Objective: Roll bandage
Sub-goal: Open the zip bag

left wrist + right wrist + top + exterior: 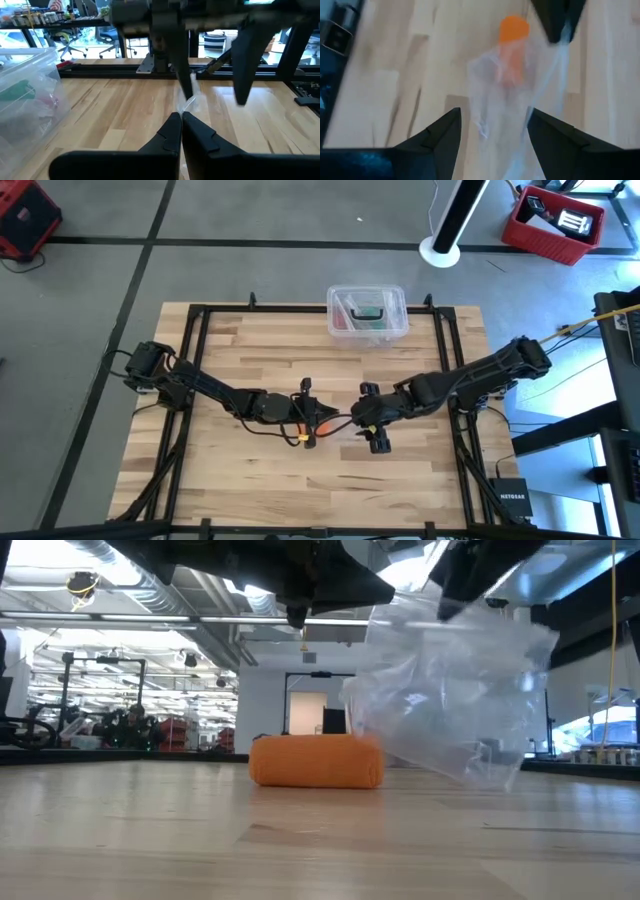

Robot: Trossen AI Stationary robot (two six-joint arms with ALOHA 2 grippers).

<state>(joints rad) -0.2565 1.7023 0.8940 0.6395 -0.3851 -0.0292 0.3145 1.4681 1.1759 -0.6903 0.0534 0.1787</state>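
Note:
The orange bandage lies rolled into a short cylinder, on its side on the table; it also shows in the high view between the two grippers. My left gripper is shut on a clear plastic bag that is held up beside the roll. My right gripper is open, one finger on either side of the bag; whether it touches the bag I cannot tell. The roll lies beyond the bag, partly seen through it. My left gripper pinches a thin bunched part of the clear bag between its two shut fingers. It comes roughly level, from the table's left. The bag hangs slack below the hold, above the table beside the roll; whether its lower end touches the table I cannot tell.
A clear plastic box with items inside stands at the table's far edge, and shows in the left wrist view. A black frame runs around the tabletop. Bare wood lies near the front edge.

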